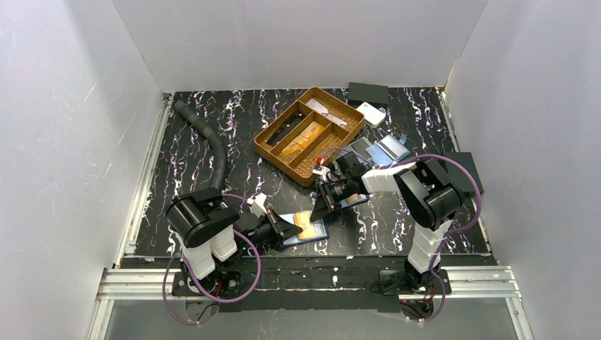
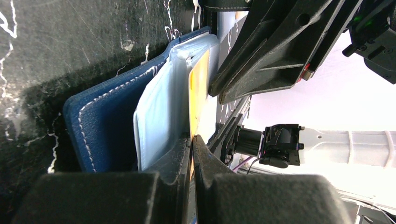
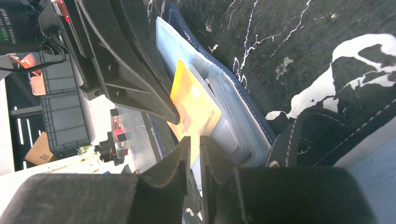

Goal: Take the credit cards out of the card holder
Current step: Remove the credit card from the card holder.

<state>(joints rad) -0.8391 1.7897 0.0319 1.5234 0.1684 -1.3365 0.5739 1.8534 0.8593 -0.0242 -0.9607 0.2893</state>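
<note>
While flat, credit card lengthwise front-to-back.

This is a robotics lab test cell, not a home or shop. Plain white panels wall in a black marbled table on three sides. Two robot arms are bolted to an aluminium rail at its near edge, with purple cables looping from their bases. Grey storage crates stand beyond the enclosure.
</note>
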